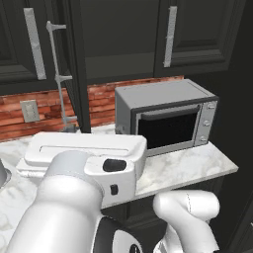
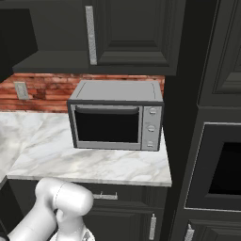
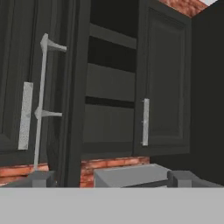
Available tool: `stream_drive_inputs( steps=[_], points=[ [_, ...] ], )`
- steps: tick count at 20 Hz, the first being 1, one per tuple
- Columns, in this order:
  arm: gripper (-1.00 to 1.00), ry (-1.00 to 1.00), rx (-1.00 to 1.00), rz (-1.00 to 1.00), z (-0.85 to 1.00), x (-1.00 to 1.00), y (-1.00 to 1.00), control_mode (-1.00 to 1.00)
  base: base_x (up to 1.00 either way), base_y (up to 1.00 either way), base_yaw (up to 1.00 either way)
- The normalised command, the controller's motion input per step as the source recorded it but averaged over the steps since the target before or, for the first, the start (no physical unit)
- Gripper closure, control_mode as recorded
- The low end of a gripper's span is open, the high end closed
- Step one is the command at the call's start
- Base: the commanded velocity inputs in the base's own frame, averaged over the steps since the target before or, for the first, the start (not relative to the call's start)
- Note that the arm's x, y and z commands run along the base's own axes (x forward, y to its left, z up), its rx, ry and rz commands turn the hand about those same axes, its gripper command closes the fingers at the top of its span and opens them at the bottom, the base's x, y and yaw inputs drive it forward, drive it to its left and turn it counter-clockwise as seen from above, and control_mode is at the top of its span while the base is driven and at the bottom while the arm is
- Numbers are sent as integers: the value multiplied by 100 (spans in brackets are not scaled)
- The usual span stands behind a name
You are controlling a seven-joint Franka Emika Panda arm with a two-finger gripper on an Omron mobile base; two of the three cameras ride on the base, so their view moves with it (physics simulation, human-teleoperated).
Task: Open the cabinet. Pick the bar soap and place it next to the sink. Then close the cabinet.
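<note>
The black wall cabinet (image 3: 109, 83) stands open, with dark shelves showing in the hand view. Its door (image 3: 72, 87) is swung out edge-on toward me, and the silver bar handle (image 3: 41, 100) sticks out to the left of that edge. The left base view has the same door edge (image 1: 76, 64) and handle (image 1: 58, 74) above the counter. My gripper (image 3: 111, 179) is open and empty, its fingertips (image 3: 41, 178) wide apart, below and in front of the opening and touching nothing. The bar soap and the sink are out of view.
A grey toaster oven sits on the marble counter (image 1: 197, 165) under a closed cabinet door (image 1: 197, 34) with its own handle (image 1: 169, 37). Another closed door's handle (image 1: 34, 42) lies left of the open door. A tall black oven column (image 2: 212, 141) bounds the right side.
</note>
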Motion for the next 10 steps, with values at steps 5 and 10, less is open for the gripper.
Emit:
stream_drive_inputs(
  steps=[5, 10],
  points=[
    [-100, 0, 0, -12, 0, 28, 1, -100, 0, 0, 0],
    [-100, 0, 0, -21, 0, 10, 14, -100, 0, 0, 0]
  ],
)
